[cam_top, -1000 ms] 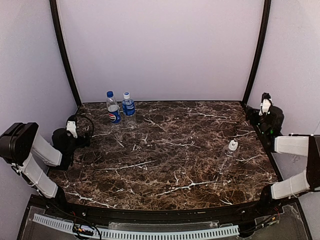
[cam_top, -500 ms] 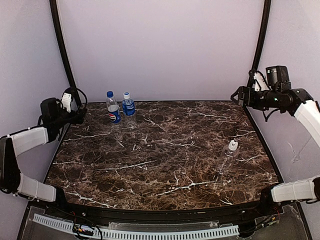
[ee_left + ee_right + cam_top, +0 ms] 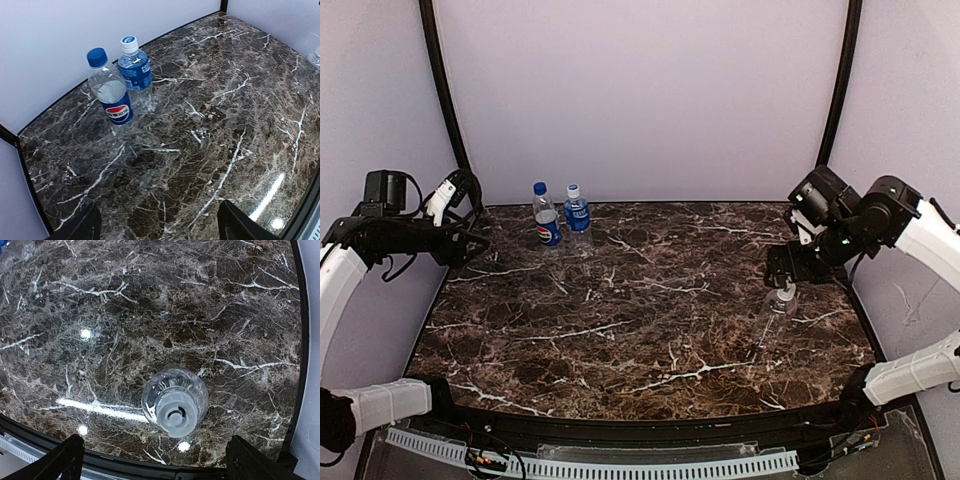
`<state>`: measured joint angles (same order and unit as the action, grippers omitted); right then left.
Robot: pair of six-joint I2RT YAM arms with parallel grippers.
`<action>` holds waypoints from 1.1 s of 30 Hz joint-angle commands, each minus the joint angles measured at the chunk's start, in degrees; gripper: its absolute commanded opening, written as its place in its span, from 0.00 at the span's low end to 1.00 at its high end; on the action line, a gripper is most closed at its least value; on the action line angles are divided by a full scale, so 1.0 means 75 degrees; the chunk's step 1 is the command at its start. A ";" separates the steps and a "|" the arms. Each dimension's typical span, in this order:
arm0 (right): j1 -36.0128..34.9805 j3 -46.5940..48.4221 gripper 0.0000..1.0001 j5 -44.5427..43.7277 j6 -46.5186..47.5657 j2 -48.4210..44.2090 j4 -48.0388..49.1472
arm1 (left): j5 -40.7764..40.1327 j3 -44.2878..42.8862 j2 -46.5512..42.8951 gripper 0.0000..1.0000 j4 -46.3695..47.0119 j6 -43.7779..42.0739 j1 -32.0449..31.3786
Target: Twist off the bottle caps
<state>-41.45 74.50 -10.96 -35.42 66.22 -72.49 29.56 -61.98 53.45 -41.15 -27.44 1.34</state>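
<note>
left gripper (image 3: 470, 243), top view: hangs over the far-left corner of the desk (image 3: 650, 330); its spread cannot be told from this angle.
right gripper (image 3: 785, 270), top view: hangs near the right edge, straight over the plain bottle (image 3: 772, 318).
plain bottle, top view: upright near the right edge, nearer the near edge than the far edge, pale cap (image 3: 786, 291) on.
Pepsi bottle (image 3: 547, 228), top view: upright by the far edge, toward the far-left corner, blue cap (image 3: 539, 188) on.
blue-label bottle (image 3: 578, 216), top view: upright just to the right of the Pepsi bottle, white cap (image 3: 573, 189) on.
left gripper (image 3: 160, 230), left wrist view: jaws spread wide with nothing between them; only the two dark fingertips (image 3: 82, 227) show at the bottom.
bottles, left wrist view: Pepsi bottle (image 3: 112, 95) and blue-label bottle (image 3: 136, 75) stand side by side close to the far edge, well apart from the fingertips; blue cap (image 3: 96, 56) and white cap (image 3: 129, 44) sit on their necks.
right gripper (image 3: 157, 462), right wrist view: jaws wide apart and holding nothing, fingertips (image 3: 60, 460) at the lower corners.
plain bottle (image 3: 192, 387), right wrist view: seen from above, its pale cap (image 3: 175, 412) facing the camera, lying between the two fingertips' lines and touched by neither.
</note>
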 commanded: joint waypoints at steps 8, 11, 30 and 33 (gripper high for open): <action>-0.0554 -0.0439 0.79 -0.1842 -0.0737 0.0890 -0.0249 | 0.0617 -0.0145 0.0150 0.78 -0.0957 0.0374 -0.0406; -0.0533 -0.0645 0.74 -0.1833 -0.0625 0.0852 0.0003 | 0.0686 -0.0181 0.0156 0.78 -0.0998 0.0383 -0.0424; -0.0232 -0.1162 0.09 -0.0930 -0.0111 0.0847 0.0807 | 0.0744 -0.0110 0.0133 0.76 -0.1195 0.0267 -0.0501; -0.0255 -0.1051 0.00 -0.0078 0.0420 0.0663 0.1452 | 0.0824 -0.0173 0.0181 0.74 -0.1273 0.0242 -0.0578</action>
<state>-43.59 66.61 -19.03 -36.32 72.84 -66.61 34.06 -62.13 55.05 -47.83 -24.91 -2.20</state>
